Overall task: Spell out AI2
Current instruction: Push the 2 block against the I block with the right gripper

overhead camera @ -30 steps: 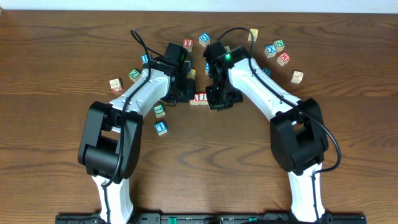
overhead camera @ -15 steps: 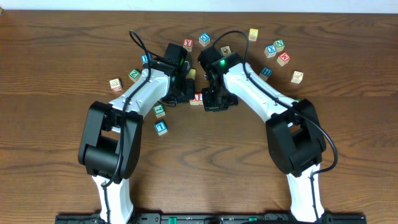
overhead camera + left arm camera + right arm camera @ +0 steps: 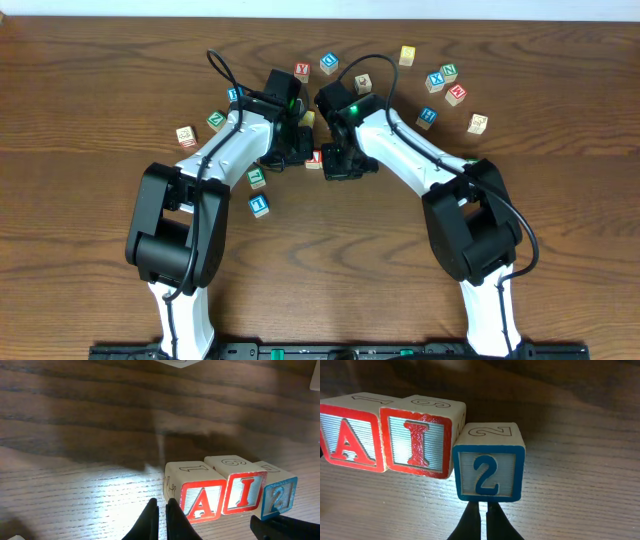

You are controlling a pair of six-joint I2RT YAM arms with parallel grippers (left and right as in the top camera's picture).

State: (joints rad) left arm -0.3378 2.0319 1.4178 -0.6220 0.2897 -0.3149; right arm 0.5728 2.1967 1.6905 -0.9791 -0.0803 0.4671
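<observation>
Fingers of the left arm first, seen from the left wrist: the left fingers (image 3: 149, 522) are pressed together with only a sliver between the tips and pinch nothing. They hang low over the counter (image 3: 75, 460), just in front of the left corner of the A block (image 3: 199, 502) (whether they touch it I cannot tell). The A block, the I block (image 3: 245, 492) and the 2 block (image 3: 277, 497) stand upright in a row from left to right. Their letter faces are toward the camera, and each touches its neighbour.

From the right wrist, the right fingers (image 3: 470, 522) are likewise closed on nothing, their tips just before the lower edge of the 2 block's face, about centred on it. The blue-framed 2 block sits slightly nearer the camera than the two red-framed ones, with its upper left corner against the I block. The row reads A, I, 2.

From overhead, the left arm (image 3: 235, 140) and the right arm (image 3: 400, 145) meet near the middle of the counter. Their wrists cover most of the row (only a scrap of red shows between them), and the fingers are hidden. Loose blocks (image 3: 435, 79) lie scattered beyond the arms and to either side, apart from the row.
</observation>
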